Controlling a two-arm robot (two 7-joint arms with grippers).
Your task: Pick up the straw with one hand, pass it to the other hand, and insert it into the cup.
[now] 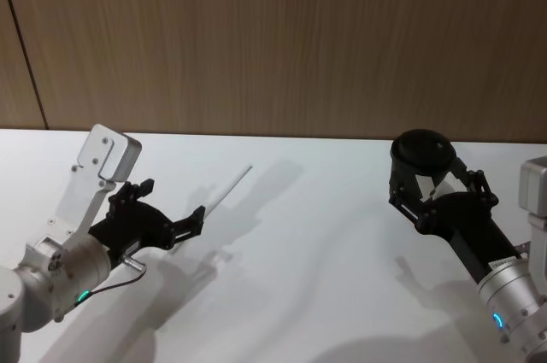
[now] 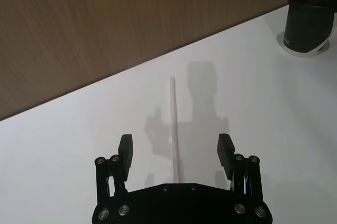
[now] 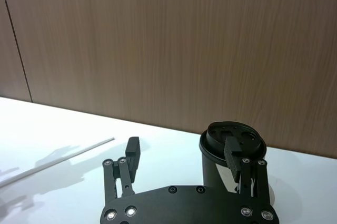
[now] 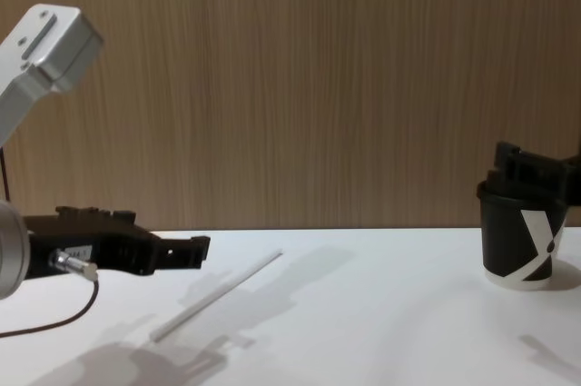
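Observation:
The long white straw lies flat on the white table, left of centre. My left gripper hovers low over its near end, open, with the straw running between the two fingers and touching neither. From the side the left gripper sits just above the straw. The black lidded cup stands upright at the right. My right gripper is open right in front of the cup, one finger overlapping its lid. The cup shows its white X mark.
A wood-panelled wall runs along the far edge of the table. Bare white tabletop lies between the straw and the cup, crossed by the arms' shadows.

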